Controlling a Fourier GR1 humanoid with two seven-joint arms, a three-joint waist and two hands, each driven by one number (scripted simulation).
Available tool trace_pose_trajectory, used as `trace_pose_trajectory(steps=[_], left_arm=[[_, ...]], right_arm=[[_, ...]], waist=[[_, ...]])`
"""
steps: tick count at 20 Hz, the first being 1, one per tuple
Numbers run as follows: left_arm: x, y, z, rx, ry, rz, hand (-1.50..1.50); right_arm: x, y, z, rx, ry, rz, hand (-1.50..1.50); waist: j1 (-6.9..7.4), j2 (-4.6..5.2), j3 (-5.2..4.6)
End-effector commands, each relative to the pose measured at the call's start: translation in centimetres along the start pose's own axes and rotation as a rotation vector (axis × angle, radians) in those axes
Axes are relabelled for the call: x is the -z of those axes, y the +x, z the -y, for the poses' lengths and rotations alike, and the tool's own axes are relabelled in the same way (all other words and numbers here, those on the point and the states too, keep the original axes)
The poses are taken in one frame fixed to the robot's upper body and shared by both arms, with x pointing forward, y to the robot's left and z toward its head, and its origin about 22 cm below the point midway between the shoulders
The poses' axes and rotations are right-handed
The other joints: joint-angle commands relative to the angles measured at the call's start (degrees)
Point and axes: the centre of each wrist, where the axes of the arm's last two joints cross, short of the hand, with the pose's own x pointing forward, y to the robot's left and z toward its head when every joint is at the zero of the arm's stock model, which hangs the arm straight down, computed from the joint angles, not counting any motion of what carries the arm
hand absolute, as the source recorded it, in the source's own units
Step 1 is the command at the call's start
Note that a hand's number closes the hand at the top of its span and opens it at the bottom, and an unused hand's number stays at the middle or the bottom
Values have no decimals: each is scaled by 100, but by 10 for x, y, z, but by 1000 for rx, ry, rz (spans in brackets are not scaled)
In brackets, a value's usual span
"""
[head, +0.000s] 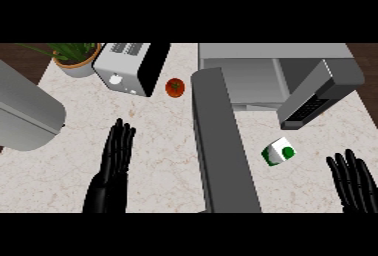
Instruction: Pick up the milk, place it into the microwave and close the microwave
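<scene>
Plainly, we are at the very start: the milk [279,151], a small white and green carton, lies on the counter [162,150] below the open microwave [244,75] and just right of its swung-out door [221,145], touched by neither hand. Our right hand [356,182] sits near the lower right edge with its fingers straight and holding nothing, the carton a little up and to its left. Our left hand [114,165] is likewise open and flat, left of the door. We judge the pick-up is the step in hand; next our right hand must travel to the carton and curl round it, clear of the door's edge.
</scene>
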Motion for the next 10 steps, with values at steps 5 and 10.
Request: trace_pose_trajectory(steps=[5, 10], left_arm=[[-25, -4, 32, 5, -3, 16, -150], [-20, -6, 39, -7, 10, -3, -150]], right_arm=[[-28, -57, 2, -3, -22, -49, -150], [-14, -75, 8, -70, -58, -33, -150]], waist=[[30, 3, 1], [32, 8, 1]])
